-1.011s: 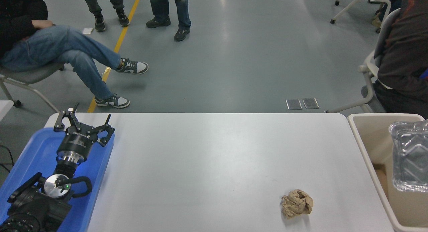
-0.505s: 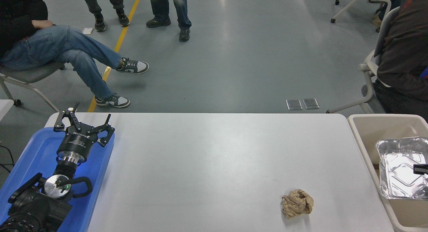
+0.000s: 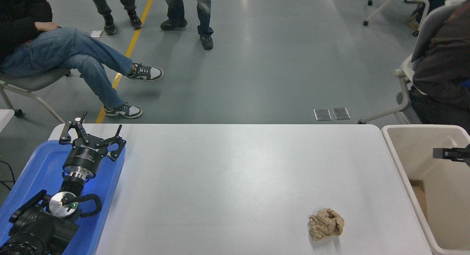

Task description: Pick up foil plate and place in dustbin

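The foil plate is not in view. The beige dustbin (image 3: 418, 146) stands at the table's right end, cut off by the picture's edge; the part of its inside that shows holds no plate. Only a small black part of my right gripper (image 3: 449, 153) shows at the right edge, above the dustbin's opening, with nothing visible in it. My left gripper (image 3: 96, 132) is parked at the lower left over the blue tray, open and empty.
A crumpled brown paper ball (image 3: 326, 223) lies on the white table (image 3: 235, 174) near the front right. The blue tray (image 3: 36, 163) sits at the left end under my left arm. People sit and stand beyond the far edge.
The foil plate hung over the dustbin a second ago, sank lower half a second ago, and is now gone from view. My right gripper's tip has risen over the bin.
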You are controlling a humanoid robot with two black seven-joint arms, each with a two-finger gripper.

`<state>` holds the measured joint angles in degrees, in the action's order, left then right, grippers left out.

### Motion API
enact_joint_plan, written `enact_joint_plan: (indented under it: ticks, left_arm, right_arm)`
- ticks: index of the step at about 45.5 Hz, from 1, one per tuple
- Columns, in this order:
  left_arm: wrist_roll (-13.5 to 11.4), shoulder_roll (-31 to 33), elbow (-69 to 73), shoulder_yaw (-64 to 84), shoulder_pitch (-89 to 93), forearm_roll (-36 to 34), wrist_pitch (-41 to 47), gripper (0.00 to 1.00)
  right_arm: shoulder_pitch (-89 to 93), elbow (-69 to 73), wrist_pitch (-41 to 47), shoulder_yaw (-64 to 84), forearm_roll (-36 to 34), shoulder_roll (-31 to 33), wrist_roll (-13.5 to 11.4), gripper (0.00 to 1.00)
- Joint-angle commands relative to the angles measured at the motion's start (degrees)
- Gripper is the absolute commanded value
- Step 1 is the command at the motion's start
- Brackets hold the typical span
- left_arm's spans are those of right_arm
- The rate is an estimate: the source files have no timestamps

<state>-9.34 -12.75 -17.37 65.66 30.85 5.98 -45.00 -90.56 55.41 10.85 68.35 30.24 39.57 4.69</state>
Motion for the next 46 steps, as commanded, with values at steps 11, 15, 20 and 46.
enact_joint_plan:
  ticks: [11, 15, 20, 46]
  left_arm:
    - [0.0, 0.0, 0.1, 0.0, -0.1, 0.0, 0.0, 0.99]
    - [0.0, 0.0, 0.1, 0.0, -0.1, 0.0, 0.0, 0.99]
    - [-0.1, 0.0, 0.1, 0.0, -0.1, 0.0, 0.0, 0.99]
    - [-0.2, 0.0, 0.1, 0.1, -0.2, 0.0, 0.0, 0.99]
  right_arm:
    - [-36.0, 25.2, 25.6, 4.8, -2.5, -4.0, 0.0, 1.0]
    - [-38.3, 26.1, 28.3, 4.6, -4.5, -6.0, 0.0, 1.0]
    - [-40.0, 27.9, 30.1, 4.3, -6.8, -8.2, 0.0, 1.0]
    - [-44.1, 32.0, 32.3, 3.4, -17.9, -19.3, -0.1, 1.0]
